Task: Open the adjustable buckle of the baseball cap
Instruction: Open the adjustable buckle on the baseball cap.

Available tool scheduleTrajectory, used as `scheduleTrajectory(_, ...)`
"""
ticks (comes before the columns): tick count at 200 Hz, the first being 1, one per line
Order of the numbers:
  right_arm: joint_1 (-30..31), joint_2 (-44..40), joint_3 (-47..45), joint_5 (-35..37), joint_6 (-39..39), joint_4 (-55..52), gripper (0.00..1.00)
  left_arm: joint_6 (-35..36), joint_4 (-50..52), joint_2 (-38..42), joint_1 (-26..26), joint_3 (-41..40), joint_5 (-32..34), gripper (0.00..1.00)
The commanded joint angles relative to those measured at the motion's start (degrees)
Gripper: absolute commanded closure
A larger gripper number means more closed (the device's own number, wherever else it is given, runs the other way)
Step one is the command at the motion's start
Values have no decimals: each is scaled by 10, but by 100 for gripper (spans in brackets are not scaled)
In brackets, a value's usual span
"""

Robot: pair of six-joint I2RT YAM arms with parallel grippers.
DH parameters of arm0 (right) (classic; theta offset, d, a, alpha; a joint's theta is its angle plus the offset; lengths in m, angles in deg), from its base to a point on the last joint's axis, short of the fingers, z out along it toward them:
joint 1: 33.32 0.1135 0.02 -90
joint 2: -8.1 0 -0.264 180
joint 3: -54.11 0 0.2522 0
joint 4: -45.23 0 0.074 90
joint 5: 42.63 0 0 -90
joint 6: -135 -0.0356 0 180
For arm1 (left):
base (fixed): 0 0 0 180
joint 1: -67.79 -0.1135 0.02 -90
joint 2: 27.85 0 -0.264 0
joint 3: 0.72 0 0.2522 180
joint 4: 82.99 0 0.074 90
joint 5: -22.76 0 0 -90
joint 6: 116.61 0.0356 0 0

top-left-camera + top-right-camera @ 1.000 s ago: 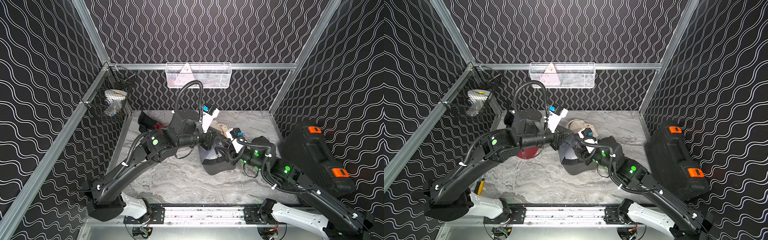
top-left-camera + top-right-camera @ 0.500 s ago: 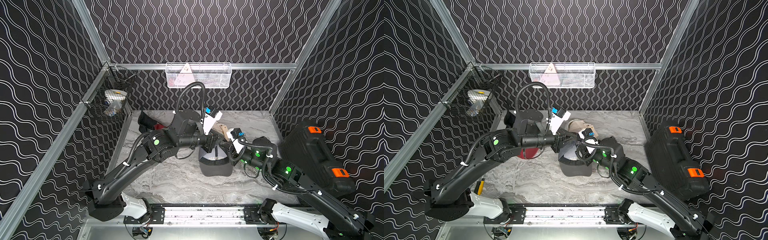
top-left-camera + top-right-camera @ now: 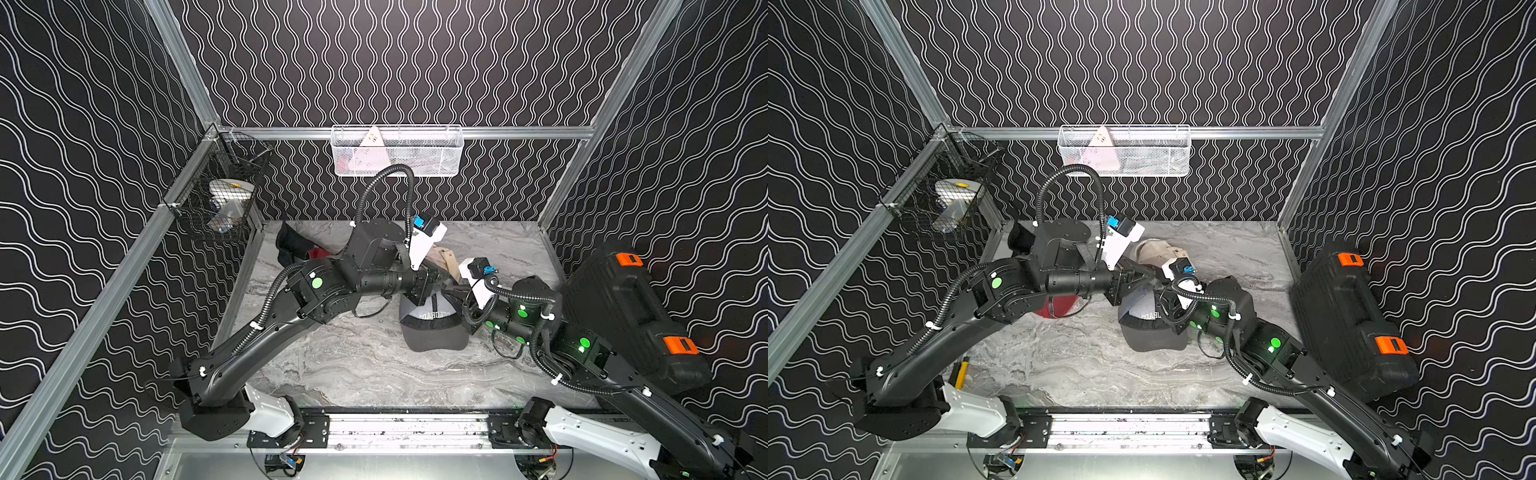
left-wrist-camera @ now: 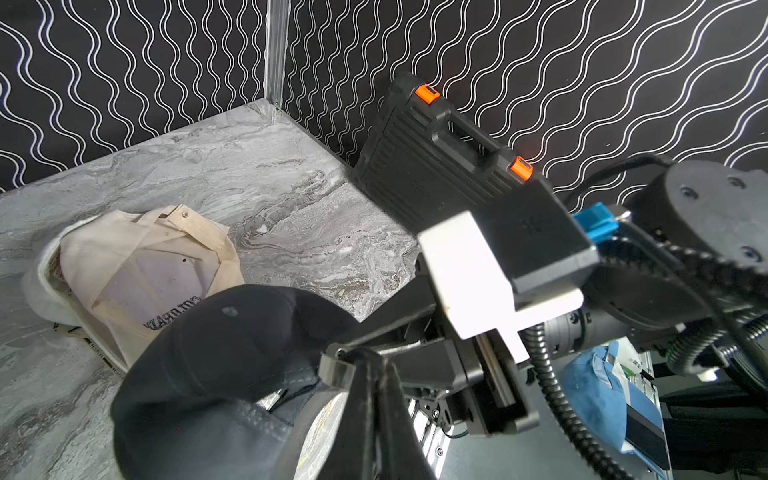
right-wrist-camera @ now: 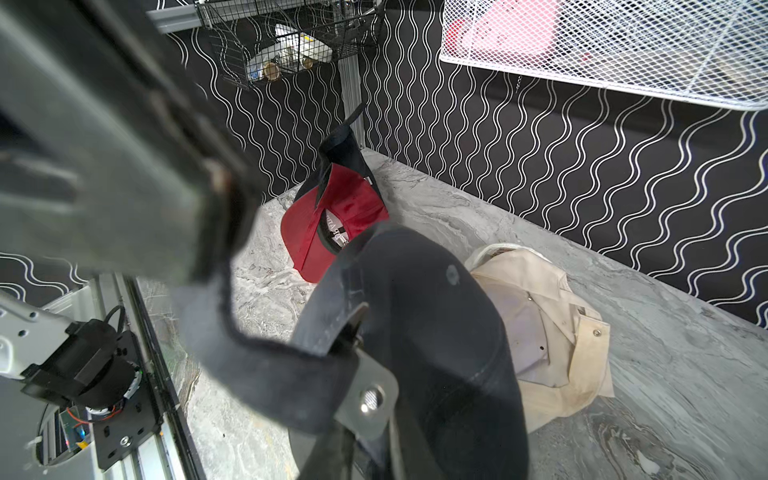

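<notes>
Left hand (image 3: 1148, 274) pinching strap (image 5: 249, 357) | right hand (image 5: 357, 374) gripping baseball cap (image 5: 436, 332) at rear

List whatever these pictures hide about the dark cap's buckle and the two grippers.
- Right gripper: the right wrist view shows one pad; the strap covers the rest, so its grip is unclear.
- Left gripper: shut, but blurred in the right wrist view; what it pinches is unclear.
- Buckle: made out in the right wrist view; in both top views the grippers cover the back of the dark cap.
</notes>
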Motion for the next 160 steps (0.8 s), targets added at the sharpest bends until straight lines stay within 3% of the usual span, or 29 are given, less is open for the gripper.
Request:
scheduleTrajectory(1, 0, -4, -2, 4, -1, 2, 74, 1, -1, 0, 0, 8, 2, 100)
scheduleTrajectory(76, 0, -16, -9, 5, 0, 4, 76, -3, -3, -1, 0, 19, -3, 100)
scheduleTrajectory(160, 0, -14, -11, 5, -1, -7, 71, -1, 7, -9, 0, 43, -4, 100)
